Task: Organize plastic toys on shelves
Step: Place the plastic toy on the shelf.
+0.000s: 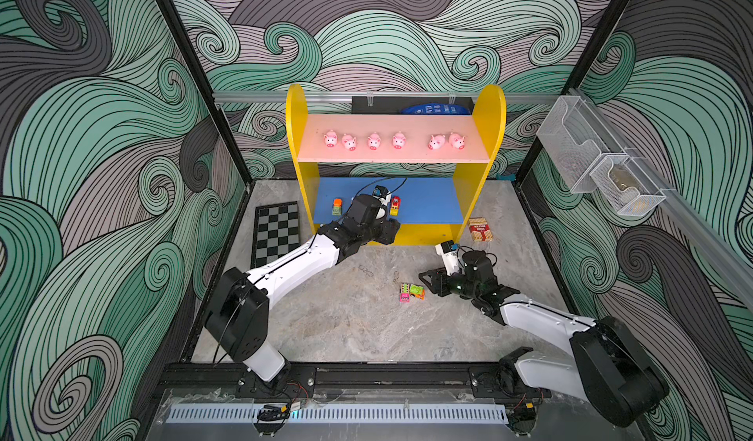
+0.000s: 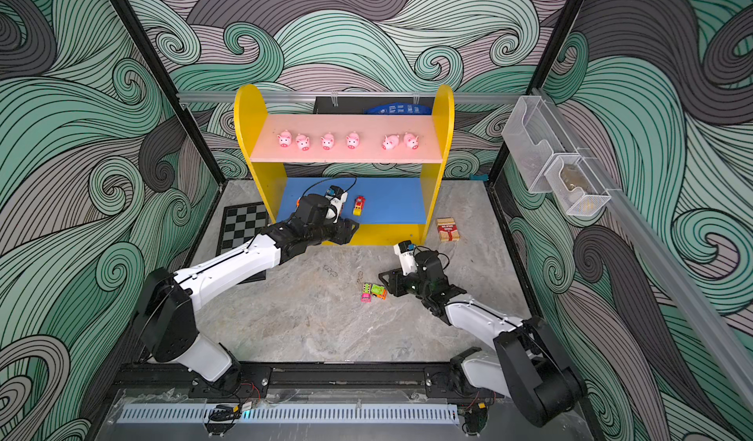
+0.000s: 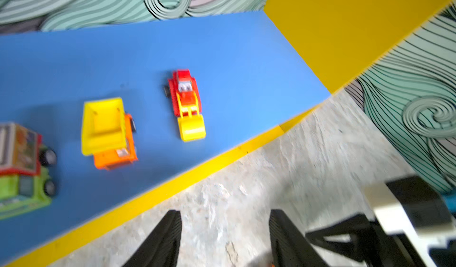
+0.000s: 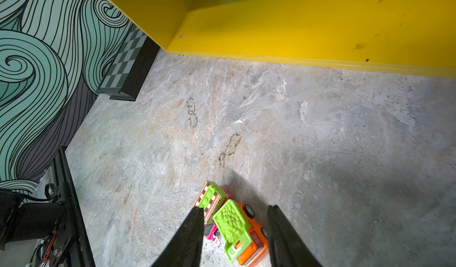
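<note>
The yellow shelves [image 1: 487, 125] stand at the back. Several pink pigs [image 1: 374, 141] line the pale pink upper board. On the blue lower board [image 1: 432, 202] sit a green-and-orange truck [image 1: 337, 205], a red loader [image 1: 395, 205] and, seen in the left wrist view, a yellow-and-orange dump truck [image 3: 108, 132]. My left gripper [image 3: 225, 212] hangs open and empty over the floor just in front of the shelf's edge. On the floor, an orange truck with a green bed [image 4: 238, 228] lies just beyond the fingertips of my open right gripper [image 4: 235, 207], with a pink truck [image 1: 404, 295] against it.
A grey-black checkerboard [image 1: 277, 231] lies left of the shelves, partly under my left arm. A red-and-tan card box [image 1: 480, 229] stands right of them. Wire mesh baskets [image 1: 591, 153] hang on the right wall rail.
</note>
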`<state>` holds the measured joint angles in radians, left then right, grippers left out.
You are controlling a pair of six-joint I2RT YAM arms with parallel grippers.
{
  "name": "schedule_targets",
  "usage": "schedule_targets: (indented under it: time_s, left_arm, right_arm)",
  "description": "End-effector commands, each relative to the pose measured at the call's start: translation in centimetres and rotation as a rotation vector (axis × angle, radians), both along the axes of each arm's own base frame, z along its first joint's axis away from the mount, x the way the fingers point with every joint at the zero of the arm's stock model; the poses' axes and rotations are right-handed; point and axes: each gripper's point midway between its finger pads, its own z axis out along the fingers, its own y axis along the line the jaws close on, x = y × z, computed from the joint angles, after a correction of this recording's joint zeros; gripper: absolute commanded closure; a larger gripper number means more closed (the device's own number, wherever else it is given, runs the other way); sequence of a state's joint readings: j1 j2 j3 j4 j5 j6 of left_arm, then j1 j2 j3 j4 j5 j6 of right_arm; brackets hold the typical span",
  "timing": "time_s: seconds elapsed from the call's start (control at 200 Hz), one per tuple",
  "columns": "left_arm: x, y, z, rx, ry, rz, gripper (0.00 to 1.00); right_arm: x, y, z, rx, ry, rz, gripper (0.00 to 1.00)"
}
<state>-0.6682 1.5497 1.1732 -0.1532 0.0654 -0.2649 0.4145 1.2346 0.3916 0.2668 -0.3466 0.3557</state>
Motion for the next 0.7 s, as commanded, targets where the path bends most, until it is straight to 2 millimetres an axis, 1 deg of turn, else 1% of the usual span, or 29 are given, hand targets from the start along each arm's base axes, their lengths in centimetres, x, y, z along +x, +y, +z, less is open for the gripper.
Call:
schedule_targets:
  time_s: [0.0, 0.135, 0.255, 0.345, 0.4, 0.515, 0.625, 0.695]
  left_arm:
    - [-4.7, -1.1, -2.4, -0.065, 0.113, -0.167, 0.4]
    - [-8.7, -0.7, -6.5, -0.085, 0.232, -0.202, 0.4]
    - [-11.3, -1.4, -8.8, -0.126, 0.29, -0.216, 0.38]
    - [-12.4, -2.0, -10.3, -0.124, 0.305, -0.214, 0.33]
    - [-12.9, -2.5, -11.1, -0.123, 0.316, -0.226, 0.32]
    - [-13.4, -3.7, -12.1, -0.113, 0.327, -0.256, 0.31]
    - [-13.3, -4.5, -13.1, -0.086, 0.325, -0.257, 0.31]
    - [-12.7, -4.5, -13.9, -0.057, 0.319, -0.231, 0.31]
  right_arm:
    - [-1.1, 0.1, -0.4, 0.012, 0.035, 0.025, 0.53]
    - [-1.7, 0.1, -0.8, 0.006, 0.048, 0.035, 0.52]
    - [-2.1, 0.1, -1.3, -0.005, 0.06, 0.039, 0.52]
    - [-2.3, 0.1, -1.6, -0.023, 0.064, 0.037, 0.5]
    - [-2.3, 0.0, -1.7, -0.037, 0.063, 0.036, 0.47]
    - [-2.5, -0.2, -2.0, -0.064, 0.066, 0.037, 0.43]
    - [-2.7, -0.3, -2.2, -0.081, 0.062, 0.039, 0.39]
    - [-2.5, -0.4, -2.1, -0.098, 0.058, 0.031, 0.35]
